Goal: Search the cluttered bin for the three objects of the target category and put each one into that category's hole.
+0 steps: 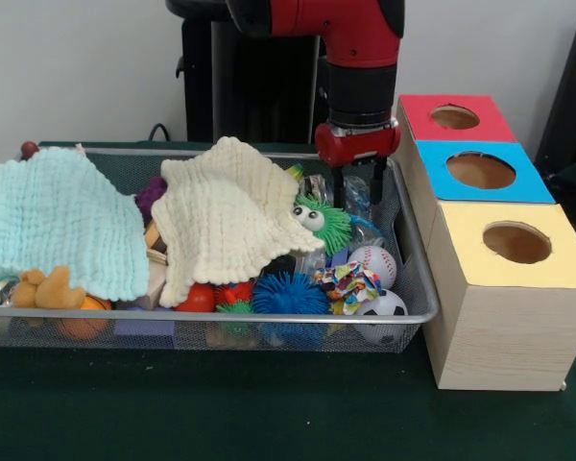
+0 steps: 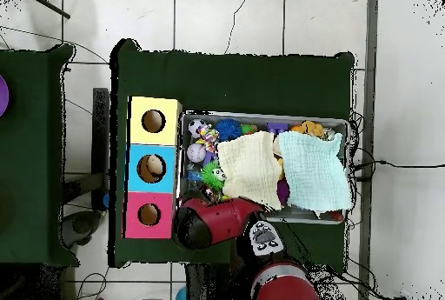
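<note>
in the wire mesh bin (image 1: 418, 274) a pale blue cloth (image 1: 62, 226) and cream cloth (image 1: 230, 216) hide clutter; right of them the pincer (image 1: 360, 187) hangs apart, empty, near the bin's far right corner. sorting looks barely begun, target toys probably still inside.

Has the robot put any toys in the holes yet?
Maybe one: from overhead, something pale shows inside the blue box's hole; the yellow hole and red hole look empty. Right now the pincer is down in the bin beside the green fuzzy toy, holding nothing visible. Two cloths cover many toys.
</note>
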### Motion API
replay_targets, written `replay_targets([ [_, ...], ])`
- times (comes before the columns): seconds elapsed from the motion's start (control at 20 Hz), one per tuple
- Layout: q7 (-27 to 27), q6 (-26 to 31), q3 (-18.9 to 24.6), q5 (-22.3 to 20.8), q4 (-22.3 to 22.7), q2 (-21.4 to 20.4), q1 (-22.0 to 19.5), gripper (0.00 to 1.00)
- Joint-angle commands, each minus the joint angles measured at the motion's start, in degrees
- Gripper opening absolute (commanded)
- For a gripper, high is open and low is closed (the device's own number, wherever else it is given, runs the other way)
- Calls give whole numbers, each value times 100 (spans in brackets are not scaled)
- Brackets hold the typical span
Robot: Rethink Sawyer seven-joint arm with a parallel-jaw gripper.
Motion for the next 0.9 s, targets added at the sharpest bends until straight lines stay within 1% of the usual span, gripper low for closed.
replay_targets([
  [0.05, 379, 415, 124, -120, -550, -25, -117, 100],
  [0.2, 399, 453, 88, -85, -517, -218, -95, 100],
  [0.45, 501, 307, 55, -47, -467, -515, -58, 100],
  [0.6, 483, 466, 246, 19, -355, -801, -202, 100],
  [0.85, 435, 960, 697, 294, -200, -1420, -476, 100],
  [0.9, 422, 1036, 746, 326, -202, -1488, -505, 100],
])
